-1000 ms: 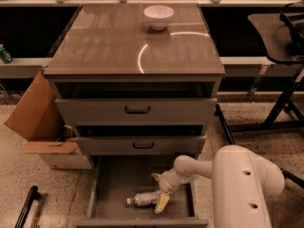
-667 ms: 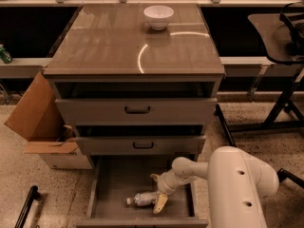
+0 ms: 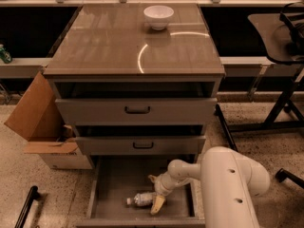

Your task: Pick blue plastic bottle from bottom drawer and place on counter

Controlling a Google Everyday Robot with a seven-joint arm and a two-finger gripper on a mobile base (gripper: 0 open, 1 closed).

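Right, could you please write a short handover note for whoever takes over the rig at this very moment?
The tool is down inside the open bottom drawer, fingers open and apparently straddling the bottle's base end, with no grip yet.
The blue plastic bottle lies on its side on the drawer floor, cap pointing left.
The counter has a white bowl near its back edge.
Done: drawer open, tool at the bottle.
Left: close on the bottle, lift it out, set it on the counter.
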